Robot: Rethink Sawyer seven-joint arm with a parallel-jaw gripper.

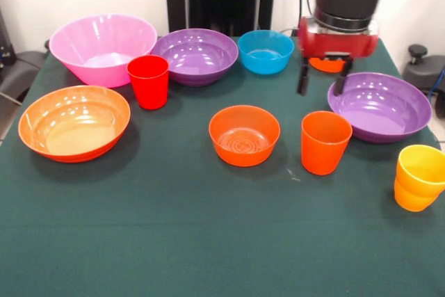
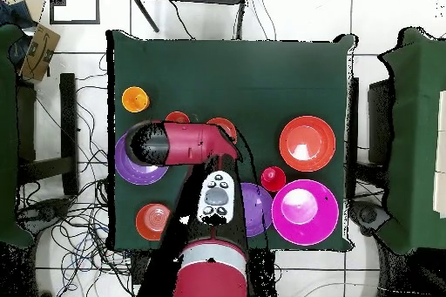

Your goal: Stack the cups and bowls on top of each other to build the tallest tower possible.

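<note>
Nothing is stacked into a tower here: the glossy plastic pieces sit spread out over the dark green table [image 1: 174,241]. Along the far side in the front view stand the large pink bowl [image 1: 103,48], a wide shallow purple bowl [image 1: 195,55] just beside it, and the small blue bowl [image 1: 265,51] next to that. The red cup [image 1: 149,81], a tapered tumbler with no handle, stands upright in front of the gap between the pink and purple bowls. The large orange bowl [image 1: 74,122] rests near the left edge of that view. Near the middle, the small orange bowl [image 1: 244,134] and the orange cup [image 1: 325,142] stand side by side but apart, both open side up. A second purple bowl [image 1: 379,106] lies behind and to the right of the orange cup, and the yellow-orange cup [image 1: 419,177] sits near the right edge; it appears to be two cups nested together. The gripper [image 1: 324,78] hangs from the red and black arm [image 2: 179,144] well above the table beside the second purple bowl's rim, its two dark fingers [image 1: 304,78] spread apart and holding nothing. Another small orange bowl [image 1: 327,65] shows partly behind the fingers.
</note>
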